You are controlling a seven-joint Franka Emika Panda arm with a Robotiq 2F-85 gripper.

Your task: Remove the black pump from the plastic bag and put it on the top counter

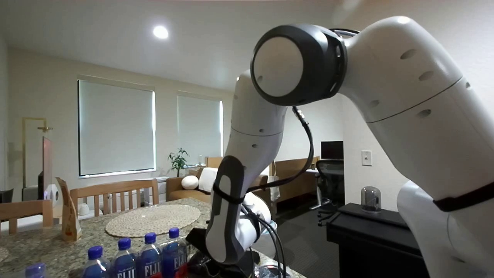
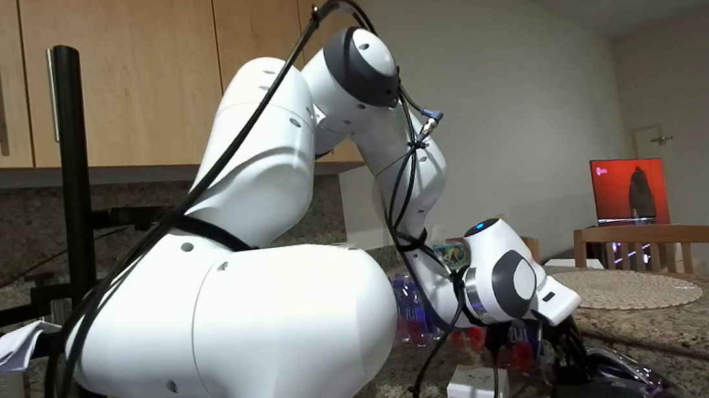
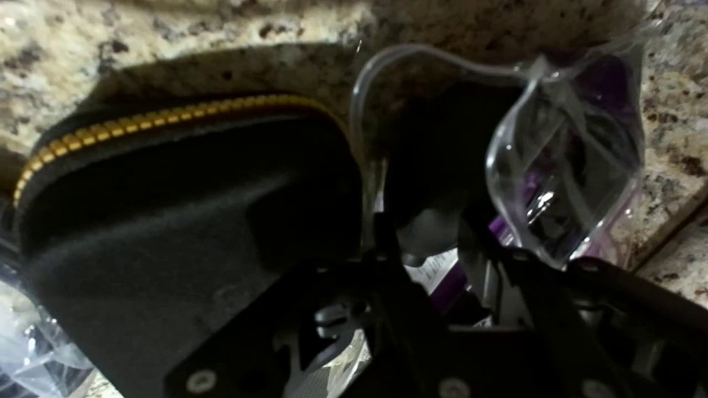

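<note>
Speckled granite counter (image 1: 38, 247): round woven beige mat (image 1: 154, 220); upright brown paper bag (image 1: 70, 220).
Blue-capped clear plastic bottles (image 1: 125, 259): in a row, foreground (FIJI legible on three).
Jointed white-and-grey robot arm (image 1: 405, 96): bent downward; looped black cable (image 1: 311, 144) attached.
Flat-topped black furniture (image 1: 370, 229): smoky transparent dome (image 1: 371, 199) on top.

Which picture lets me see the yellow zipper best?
The wrist view. There the yellow zipper is up close, curving along the edge of the black case, and you can even see its teeth. In both exterior views that area is dark and partly blocked, so I can't make the zipper out.
</note>
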